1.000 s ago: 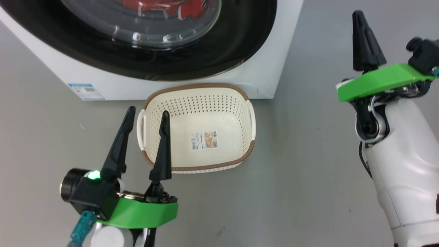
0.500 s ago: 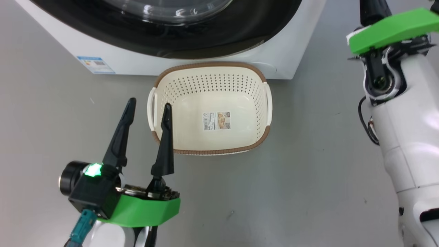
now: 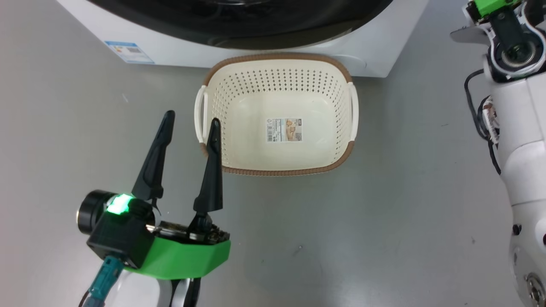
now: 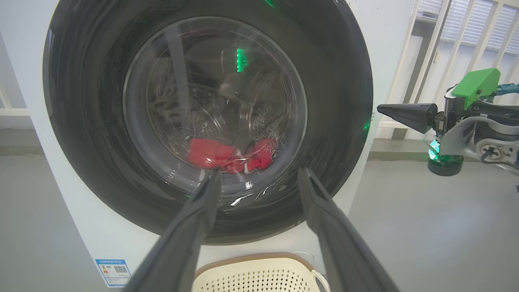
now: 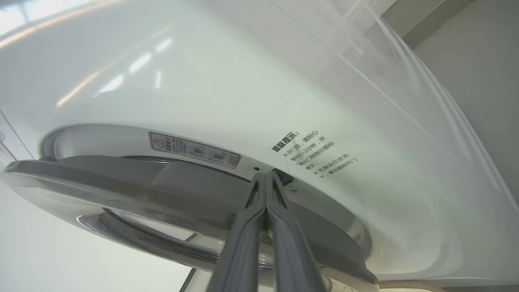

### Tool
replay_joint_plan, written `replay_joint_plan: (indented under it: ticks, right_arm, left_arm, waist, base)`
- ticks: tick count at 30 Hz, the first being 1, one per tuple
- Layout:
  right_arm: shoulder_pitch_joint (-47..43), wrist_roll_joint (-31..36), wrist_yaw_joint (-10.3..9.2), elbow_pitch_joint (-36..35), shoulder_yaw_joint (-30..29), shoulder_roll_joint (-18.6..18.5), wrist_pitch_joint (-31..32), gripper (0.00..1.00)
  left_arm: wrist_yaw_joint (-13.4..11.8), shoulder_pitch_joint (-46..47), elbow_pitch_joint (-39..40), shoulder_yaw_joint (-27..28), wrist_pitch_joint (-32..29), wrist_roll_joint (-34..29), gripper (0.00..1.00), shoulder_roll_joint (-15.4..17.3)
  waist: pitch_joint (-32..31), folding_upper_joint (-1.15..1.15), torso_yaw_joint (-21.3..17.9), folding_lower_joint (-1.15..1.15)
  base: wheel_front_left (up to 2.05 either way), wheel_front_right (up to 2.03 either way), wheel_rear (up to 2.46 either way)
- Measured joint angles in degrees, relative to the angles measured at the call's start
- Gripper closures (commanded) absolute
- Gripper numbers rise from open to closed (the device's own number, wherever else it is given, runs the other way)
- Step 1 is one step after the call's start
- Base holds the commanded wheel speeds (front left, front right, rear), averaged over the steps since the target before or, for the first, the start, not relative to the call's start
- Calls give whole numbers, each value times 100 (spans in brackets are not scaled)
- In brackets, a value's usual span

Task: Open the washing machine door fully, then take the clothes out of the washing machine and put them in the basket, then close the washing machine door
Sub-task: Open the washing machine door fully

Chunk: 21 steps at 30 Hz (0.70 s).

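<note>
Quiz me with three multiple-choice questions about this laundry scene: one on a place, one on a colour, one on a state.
1. Where does the basket stand?
A. On the floor, right in front of the machine
B. On top of the machine
C. On a shelf

2. What colour are the clothes behind the door glass?
A. Blue
B. Red
C. Green

3. The basket is:
A. Tipped over
B. Full of clothes
C. Upright, with no clothes in it

Answers:
1 A: the head view shows it on the grey floor at the machine's foot.
2 B: red fabric shows through the glass.
3 C: its bottom bears just a sticker.
</note>
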<state>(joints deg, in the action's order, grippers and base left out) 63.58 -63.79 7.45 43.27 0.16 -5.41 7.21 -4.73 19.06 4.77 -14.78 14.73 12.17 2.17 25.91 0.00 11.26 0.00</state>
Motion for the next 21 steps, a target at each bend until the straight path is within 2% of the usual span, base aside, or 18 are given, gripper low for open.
replay_joint_plan:
  ticks: [4, 11, 21]
  right_arm:
    - [250, -331, 0, 320, -154, -40, 454, 100]
    - [761, -536, -1, 661, -286, -121, 946, 100]
    - [961, -710, -26, 770, -253, -203, 1311, 100]
  left_arm:
    - [-4, 1, 2, -31, 0, 1, 0, 0]
    - [-36, 132, 8, -76, 0, 53, 0, -8]
    - [-80, 228, 0, -174, 0, 114, 0, -16]
  waist:
    - [122, 0, 87, 0]
    - [346, 0, 274, 0]
    - [465, 0, 462, 0]
  base:
    - [0, 0, 0]
    - [0, 0, 0]
    - [0, 0, 0]
